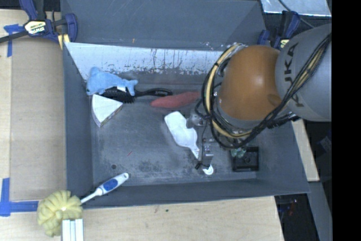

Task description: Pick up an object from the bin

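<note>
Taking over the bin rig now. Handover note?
Gripper: low near the bin's front wall, between the smooth white scoop-like tool and the small black box; can't tell whether it grips anything.
Elsewhere: red oblong mid-bin, white wedge and blue rag back left, fluffy yellow-headed brush front left.
Done: nothing lifted clear.
Left: grasp one thing, lift it out.

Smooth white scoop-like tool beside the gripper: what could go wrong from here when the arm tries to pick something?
1. The gripper is low and close to the front wall of the grey metal bin, so it may scrape the wall or floor.
2. The smooth white scoop-like tool lies against the gripper's side and might be pushed or dragged rather than grasped.
3. The small black box sits close on the other side and could be knocked.
</note>
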Available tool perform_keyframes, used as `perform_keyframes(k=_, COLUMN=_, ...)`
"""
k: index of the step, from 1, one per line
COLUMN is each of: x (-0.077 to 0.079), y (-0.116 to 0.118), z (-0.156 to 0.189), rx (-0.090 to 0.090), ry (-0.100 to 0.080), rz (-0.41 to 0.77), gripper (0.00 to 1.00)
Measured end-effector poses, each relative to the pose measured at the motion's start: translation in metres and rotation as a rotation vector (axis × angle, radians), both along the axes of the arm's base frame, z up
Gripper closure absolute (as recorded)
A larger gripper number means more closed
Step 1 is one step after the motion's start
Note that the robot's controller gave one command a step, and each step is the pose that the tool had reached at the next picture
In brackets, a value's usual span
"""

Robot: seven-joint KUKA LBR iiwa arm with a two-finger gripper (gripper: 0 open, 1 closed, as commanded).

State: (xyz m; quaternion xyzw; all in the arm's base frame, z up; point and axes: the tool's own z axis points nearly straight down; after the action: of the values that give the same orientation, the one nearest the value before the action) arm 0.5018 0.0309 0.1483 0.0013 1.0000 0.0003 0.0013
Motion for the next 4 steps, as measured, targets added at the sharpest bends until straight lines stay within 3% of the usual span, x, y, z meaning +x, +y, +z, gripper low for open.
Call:
perform_keyframes(k=1, x=0.000, y=0.000, z=0.000, rx=0.000, ry=0.000, rz=0.000, gripper=0.00)
perform_keyframes(k=2, x=0.022, y=0.004, z=-0.080, rx=0.001, ry=-0.001, rz=-0.154, gripper=0.00)
perform_keyframes(k=3, x=0.026, y=-0.003, z=-0.069, rx=0.000, ry=-0.011, rz=0.173, gripper=1.00)
perform_keyframes(k=4, x=0.026, y=-0.003, z=-0.069, rx=-0.001, ry=-0.011, rz=0.173, gripper=1.00)
